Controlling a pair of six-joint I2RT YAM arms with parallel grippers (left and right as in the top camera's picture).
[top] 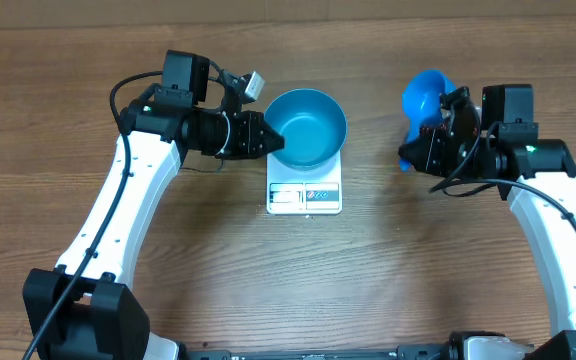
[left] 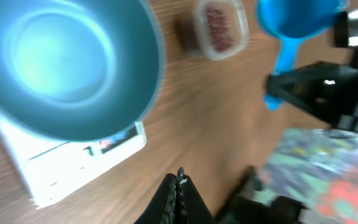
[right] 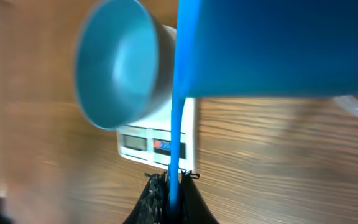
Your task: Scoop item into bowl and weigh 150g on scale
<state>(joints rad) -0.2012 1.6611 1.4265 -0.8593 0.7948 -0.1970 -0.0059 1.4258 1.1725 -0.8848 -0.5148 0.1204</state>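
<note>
The bowl (top: 306, 128) sits on the scale (top: 305, 197) at the middle of the overhead frame. Its inside shows plain blue in all three views, so it seems that no beans have gone in yet. The beans (left: 217, 25) lie in the tub (left: 221, 55) at the top centre of the left wrist view, between the bowl and the scoop (left: 294, 18) in that picture. The overhead does not show the tub, which is probably hidden under the scoop and right arm at upper right. The right gripper (right: 173, 182) is clamped on the end of the scoop's handle. The handle runs straight away from the fingers to the cup, which in the overhead lies above and slightly left of the gripper. Whether the cup is loaded cannot be told. The left gripper (top: 271, 137) is closed on nothing, with its tip just beside the bowl's left rim; contact cannot be judged. The coming move likely turns on the line from cup to bowl. In the overhead the bowl lies to the left of the cup, well apart across the table (top: 388, 260). The right arm is nearer the tub and is the only one with the tool, so it would have to dip there and then carry the cup leftward over the rim.
</note>
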